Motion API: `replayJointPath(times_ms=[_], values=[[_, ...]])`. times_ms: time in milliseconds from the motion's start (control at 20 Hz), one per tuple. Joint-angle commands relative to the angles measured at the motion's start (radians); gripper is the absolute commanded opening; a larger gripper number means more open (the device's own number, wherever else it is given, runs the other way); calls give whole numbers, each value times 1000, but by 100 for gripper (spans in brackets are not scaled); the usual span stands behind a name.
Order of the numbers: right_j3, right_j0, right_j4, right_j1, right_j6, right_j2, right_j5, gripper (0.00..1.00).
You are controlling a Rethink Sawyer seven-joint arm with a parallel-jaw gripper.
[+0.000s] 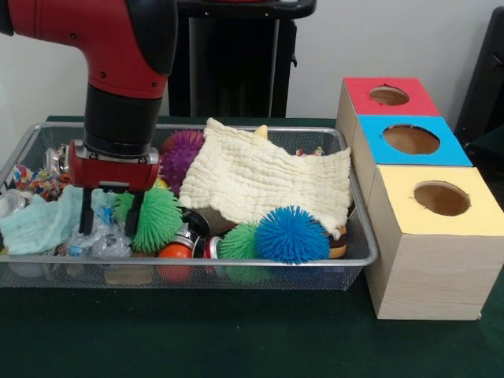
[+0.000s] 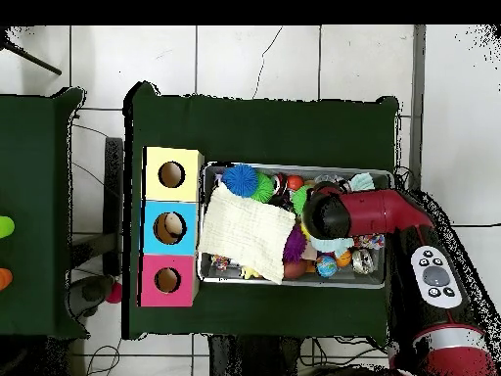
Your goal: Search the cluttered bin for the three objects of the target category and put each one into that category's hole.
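Green-clothed table, white wall behind. Gripper (image 1: 110,211) is down in the bin's (image 1: 358,228) left end, fingers spread either side of a crinkly clear plastic bag, not closed on it. Looks like the grasp step: next is close, lift, carry to the red box's hole (image 1: 389,95), far right. Other bags not made out in the clutter. No legible writing.
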Motion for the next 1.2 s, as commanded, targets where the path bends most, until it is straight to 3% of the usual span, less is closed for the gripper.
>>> replayJointPath(times_ms=[50,1200], values=[[27,-48,-53,72,-237,46,162,100],[29,-85,-106,109,-208,56,55,100]])
